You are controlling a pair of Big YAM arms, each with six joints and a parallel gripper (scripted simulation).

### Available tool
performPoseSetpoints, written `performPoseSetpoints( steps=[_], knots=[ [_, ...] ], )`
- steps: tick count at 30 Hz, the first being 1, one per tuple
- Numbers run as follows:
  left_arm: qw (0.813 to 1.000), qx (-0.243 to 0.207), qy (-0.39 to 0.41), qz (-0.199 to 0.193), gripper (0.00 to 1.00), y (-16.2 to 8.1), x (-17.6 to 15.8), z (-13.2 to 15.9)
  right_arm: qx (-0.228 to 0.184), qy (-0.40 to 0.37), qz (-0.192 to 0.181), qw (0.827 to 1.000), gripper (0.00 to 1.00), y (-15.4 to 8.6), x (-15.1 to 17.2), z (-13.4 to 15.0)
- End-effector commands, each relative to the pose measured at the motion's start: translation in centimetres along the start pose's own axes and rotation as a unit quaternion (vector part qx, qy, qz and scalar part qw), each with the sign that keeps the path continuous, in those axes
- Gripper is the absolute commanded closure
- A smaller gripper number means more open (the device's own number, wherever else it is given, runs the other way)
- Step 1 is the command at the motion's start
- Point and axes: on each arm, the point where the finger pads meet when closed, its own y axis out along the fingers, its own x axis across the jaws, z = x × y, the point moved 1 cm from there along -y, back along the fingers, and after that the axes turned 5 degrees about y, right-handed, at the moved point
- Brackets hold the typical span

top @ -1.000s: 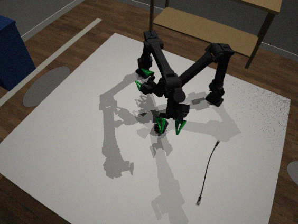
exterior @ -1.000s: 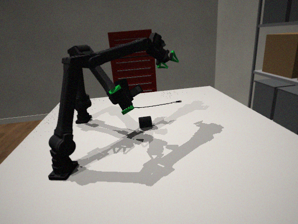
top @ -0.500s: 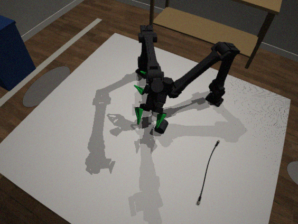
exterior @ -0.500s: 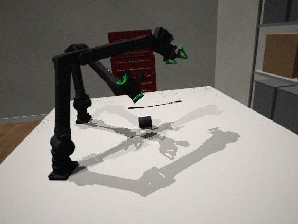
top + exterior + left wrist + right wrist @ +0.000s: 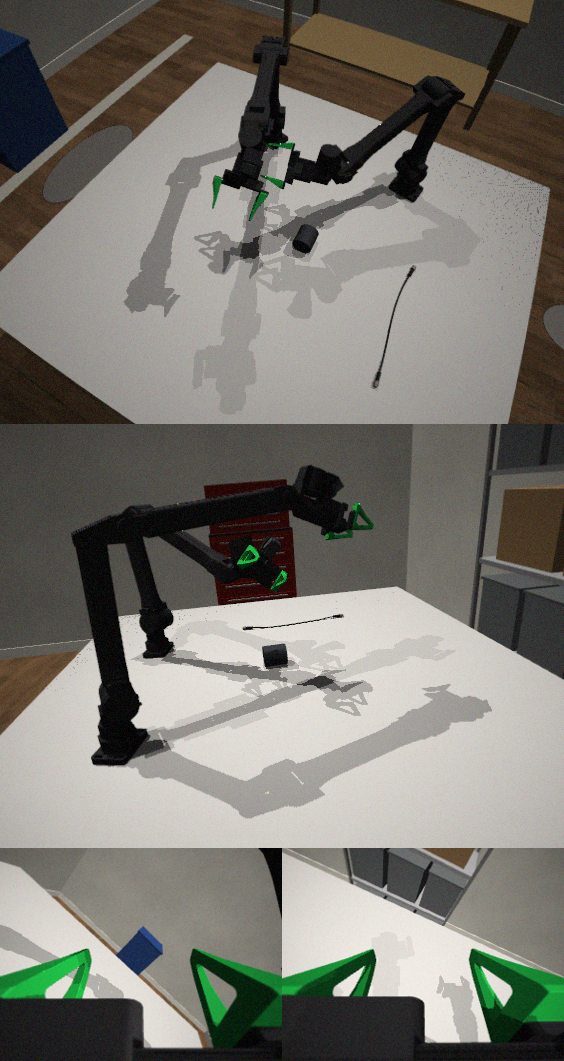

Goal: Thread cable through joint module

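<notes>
The joint module (image 5: 305, 238) is a short dark cylinder lying on its side on the white table top; it also shows in the exterior view (image 5: 274, 655). The thin black cable (image 5: 392, 325) lies loose on the table in a gentle curve, apart from the module, and shows in the exterior view (image 5: 292, 623). It has a small connector at each end; I cannot tell which is the plug. My right gripper (image 5: 232, 212) (image 5: 352, 526) (image 5: 422, 954) is open and empty, high above the table. My left gripper (image 5: 266, 161) (image 5: 264, 569) (image 5: 140, 954) is open and empty, raised beside it.
A blue box (image 5: 25, 95) (image 5: 140, 950) stands on the floor off one side of the table. A wooden table (image 5: 400, 50) stands behind the arm bases. Grey cabinets (image 5: 520, 619) (image 5: 411, 877) and a red drawer cabinet (image 5: 250, 544) stand beyond the table edges.
</notes>
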Motion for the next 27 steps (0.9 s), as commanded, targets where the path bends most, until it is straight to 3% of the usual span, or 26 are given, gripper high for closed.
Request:
performPoseSetpoints(
  steps=[1, 3, 4, 9, 17, 19, 20, 21, 27],
  knots=[
    [0.996, -0.031, 0.078, 0.002, 0.00, 0.4, -2.2, -5.5, -0.040, 0.034, 0.019, 0.998, 0.00, -3.0, -3.8, -2.0],
    [0.996, -0.031, 0.083, -0.011, 0.00, 0.5, -1.4, -5.6, -0.052, 0.040, 0.022, 0.998, 0.00, -3.6, -4.5, -2.7],
    [0.995, -0.038, 0.090, -0.023, 0.00, 0.0, -1.1, -6.3, -0.047, 0.042, 0.026, 0.998, 0.00, -3.6, -5.3, -1.6],
    [0.983, -0.077, 0.148, -0.083, 0.00, -2.8, -1.0, -11.1, -0.067, 0.075, 0.058, 0.993, 0.00, -5.9, -11.0, -0.4],
    [0.948, -0.112, 0.230, -0.192, 0.00, -7.6, -0.2, -16.9, -0.105, 0.122, 0.105, 0.981, 0.00, -10.5, -18.6, 1.9],
    [0.948, -0.112, 0.230, -0.192, 0.00, -7.6, -0.2, -16.9, -0.105, 0.122, 0.105, 0.981, 0.00, -10.5, -18.6, 1.9],
    [0.943, -0.108, 0.235, -0.207, 0.00, -7.9, 0.7, -17.0, -0.118, 0.126, 0.108, 0.979, 0.00, -11.4, -19.3, 1.3],
    [0.938, -0.110, 0.242, -0.223, 0.00, -8.6, 1.1, -17.5, -0.114, 0.129, 0.114, 0.979, 0.00, -11.6, -20.0, 2.6],
    [0.892, -0.129, 0.305, -0.308, 0.00, -13.7, -0.2, -22.1, -0.144, 0.158, 0.153, 0.965, 0.00, -15.8, -24.9, 5.2]
  ],
)
